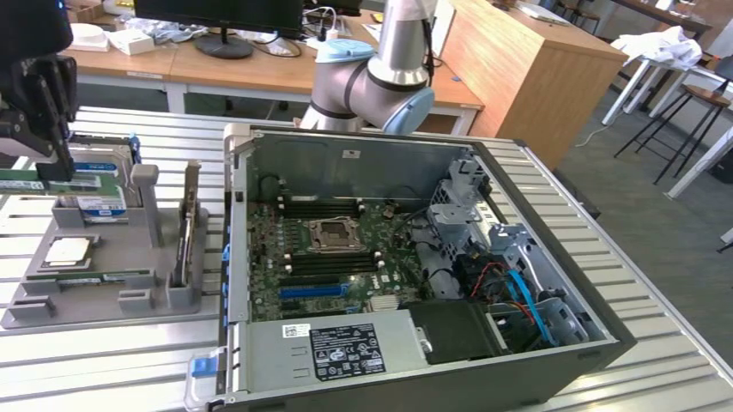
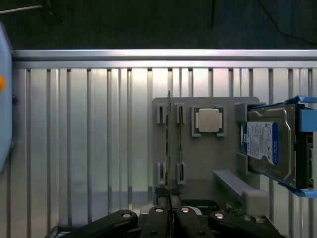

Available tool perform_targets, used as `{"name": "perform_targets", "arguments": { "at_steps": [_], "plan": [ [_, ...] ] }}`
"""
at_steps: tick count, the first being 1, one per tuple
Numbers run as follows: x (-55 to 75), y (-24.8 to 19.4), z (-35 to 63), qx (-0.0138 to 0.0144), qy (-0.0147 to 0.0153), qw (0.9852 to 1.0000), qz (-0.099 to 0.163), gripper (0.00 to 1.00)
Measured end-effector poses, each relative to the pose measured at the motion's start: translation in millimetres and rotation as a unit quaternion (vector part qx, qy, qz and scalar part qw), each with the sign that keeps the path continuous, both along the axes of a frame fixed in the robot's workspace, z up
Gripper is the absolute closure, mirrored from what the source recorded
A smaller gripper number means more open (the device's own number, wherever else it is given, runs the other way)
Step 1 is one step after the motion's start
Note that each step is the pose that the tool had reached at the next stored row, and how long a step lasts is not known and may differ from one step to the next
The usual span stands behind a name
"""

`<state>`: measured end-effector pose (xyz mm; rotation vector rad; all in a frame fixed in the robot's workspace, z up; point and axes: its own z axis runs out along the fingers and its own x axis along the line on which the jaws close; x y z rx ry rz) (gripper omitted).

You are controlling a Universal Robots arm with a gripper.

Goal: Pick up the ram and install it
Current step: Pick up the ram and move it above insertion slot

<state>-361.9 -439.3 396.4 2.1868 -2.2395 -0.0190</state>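
1. Exterior view: the gripper (image 1: 51,174) hangs above the grey tray (image 1: 103,296) at the exterior view's left, well apart from the open computer case (image 1: 343,159).
2. The gripper is clenched on the ram (image 1: 21,178). In the wrist view its fingertips (image 2: 159,214) pinch the board near its middle, and the ram (image 2: 168,144) shows edge-on as a thin line running straight out from the gripper (image 2: 169,212).
3. The ram appears lifted clear of the tray rather than seated in it. It hovers over the tray's slotted end, in front of the hard drive (image 1: 101,204) as the exterior view sees it.
4. Its long axis runs roughly level, across the exterior view from left to right. In the wrist view that axis lies along the tray (image 2: 208,163), parallel to a second thin stick (image 2: 180,144) resting in the tray's holders, with the processor (image 2: 208,120) just beside and the hard drive (image 2: 270,144) further over.
5. The relation that matters: the motherboard (image 1: 332,249) lies toward the exterior view's right of the held ram, lower down, inside the case.
6. The memory slots (image 1: 326,206) there also look to run left to right, so I judge the ram's long axis close to parallel with them, though the exact angle cannot be told.
7. The case's near wall stands between the tray and the motherboard.
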Motion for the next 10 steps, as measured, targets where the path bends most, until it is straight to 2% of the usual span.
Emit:
{"name": "perform_targets", "arguments": {
  "at_steps": [10],
  "plan": [
    [0.0,0.0,17.7,0.0,-0.0001,1.0,0.0,0.88]
  ]
}}
